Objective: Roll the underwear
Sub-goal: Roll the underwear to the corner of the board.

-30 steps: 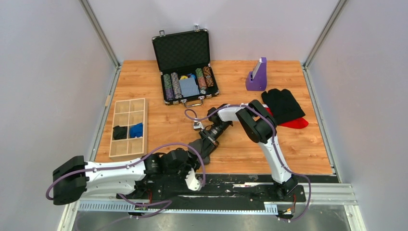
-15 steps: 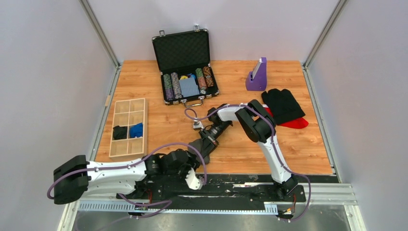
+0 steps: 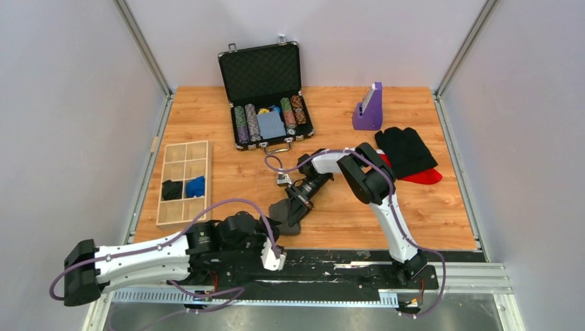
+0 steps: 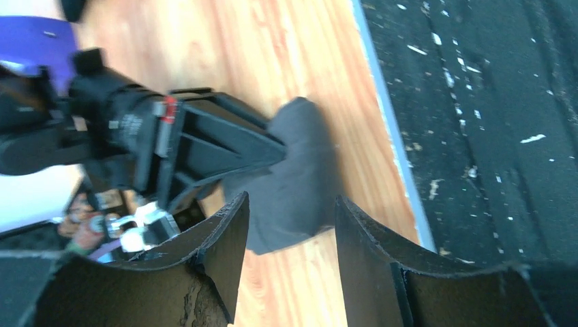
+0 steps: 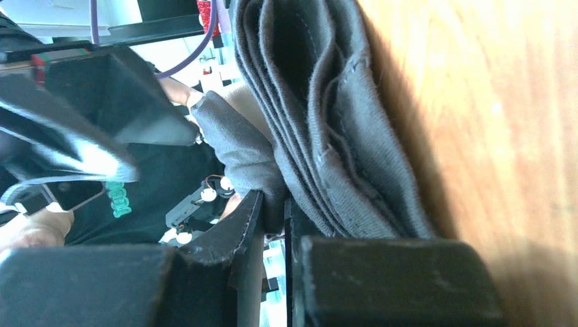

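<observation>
The underwear (image 3: 283, 215) is a dark charcoal-grey cloth bunched in folds on the wood near the table's front edge. My right gripper (image 3: 295, 204) reaches down from the far side and is shut on a fold of it. The right wrist view shows the layered cloth (image 5: 341, 136) pinched in that gripper (image 5: 274, 204). My left gripper (image 3: 270, 232) is open and empty just near-left of the cloth, not touching it. In the left wrist view the underwear (image 4: 300, 184) lies beyond the open left gripper (image 4: 290, 204), with the right gripper's fingers (image 4: 225, 146) on it.
An open black poker-chip case (image 3: 265, 103) stands at the back. A purple stand (image 3: 368, 110), a jet-black garment (image 3: 405, 150) and a red garment (image 3: 422, 177) lie at the right. A wooden divided tray (image 3: 181, 153) is at the left. The black base strip (image 4: 491, 136) borders the wood.
My left arm has risen a little, staying beside the underwear. The right arm has stayed where it was, still holding the cloth.
</observation>
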